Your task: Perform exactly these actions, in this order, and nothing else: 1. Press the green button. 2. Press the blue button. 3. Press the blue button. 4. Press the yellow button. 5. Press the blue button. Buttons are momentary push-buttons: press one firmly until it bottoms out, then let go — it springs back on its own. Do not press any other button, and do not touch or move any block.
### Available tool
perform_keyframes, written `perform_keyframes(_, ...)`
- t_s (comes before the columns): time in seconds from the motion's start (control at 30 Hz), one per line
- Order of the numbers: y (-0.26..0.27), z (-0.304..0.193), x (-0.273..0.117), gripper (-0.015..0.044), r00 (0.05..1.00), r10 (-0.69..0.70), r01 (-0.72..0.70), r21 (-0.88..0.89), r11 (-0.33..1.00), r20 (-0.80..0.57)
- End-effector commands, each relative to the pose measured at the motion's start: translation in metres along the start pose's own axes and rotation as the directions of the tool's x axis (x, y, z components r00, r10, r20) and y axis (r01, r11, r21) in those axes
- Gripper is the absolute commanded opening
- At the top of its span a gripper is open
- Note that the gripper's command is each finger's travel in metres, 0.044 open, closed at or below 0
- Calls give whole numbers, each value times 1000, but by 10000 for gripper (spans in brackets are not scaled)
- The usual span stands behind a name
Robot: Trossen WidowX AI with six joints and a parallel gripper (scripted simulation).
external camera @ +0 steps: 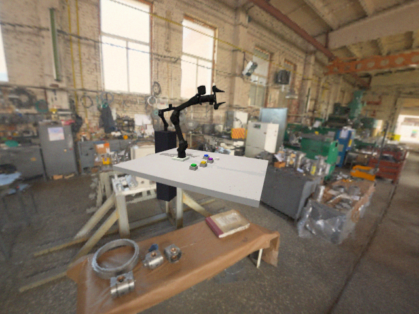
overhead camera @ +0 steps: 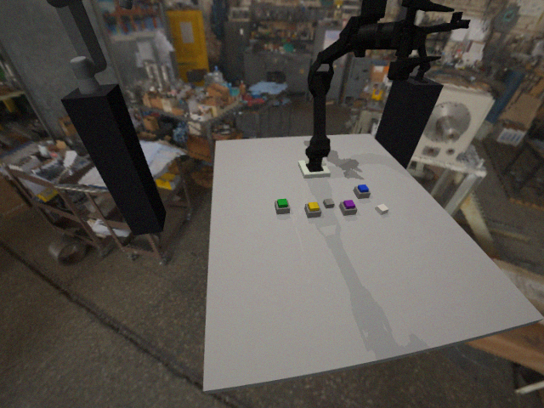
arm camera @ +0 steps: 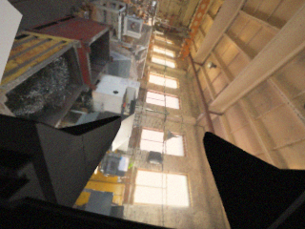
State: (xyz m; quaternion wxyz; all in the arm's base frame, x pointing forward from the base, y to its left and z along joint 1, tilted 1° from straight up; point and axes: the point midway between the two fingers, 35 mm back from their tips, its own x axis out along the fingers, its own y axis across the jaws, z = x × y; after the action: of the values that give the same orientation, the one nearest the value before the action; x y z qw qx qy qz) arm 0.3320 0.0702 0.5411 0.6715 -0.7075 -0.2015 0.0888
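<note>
Looking down from the top, the black arm's gripper [overhead camera: 433,32] hangs high at 1 o'clock, jaws wide, gripping nothing. On the grey table [overhead camera: 307,298], the square green button [overhead camera: 282,202] sits at 9 o'clock of the yellow button [overhead camera: 313,206]; the blue button [overhead camera: 362,188] lies at 2 o'clock.

Exterior: the gripper [external camera: 218,97] stands well above the buttons.

Wrist: dark fingers frame workshop windows.

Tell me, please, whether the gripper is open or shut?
Open: the gripper has its fingers spread wide, nothing between them.
</note>
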Motion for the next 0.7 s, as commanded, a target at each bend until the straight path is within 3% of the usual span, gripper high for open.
perform_keyframes(0.0,63,-46,8,400,970,205,-179,189,966,-129)
perform_keyframes(0.17,162,-114,-14,400,806,520,-322,528,786,-283)
perform_keyframes(0.3,237,-158,-59,400,582,743,-277,778,564,-331)
perform_keyframes(0.5,333,-188,-167,400,154,965,60,977,203,-210)
perform_keyframes(0.6,368,-182,-233,400,-65,997,319,946,59,-41)
perform_keyframes(0.67,379,-174,-262,400,-149,987,437,899,16,55)
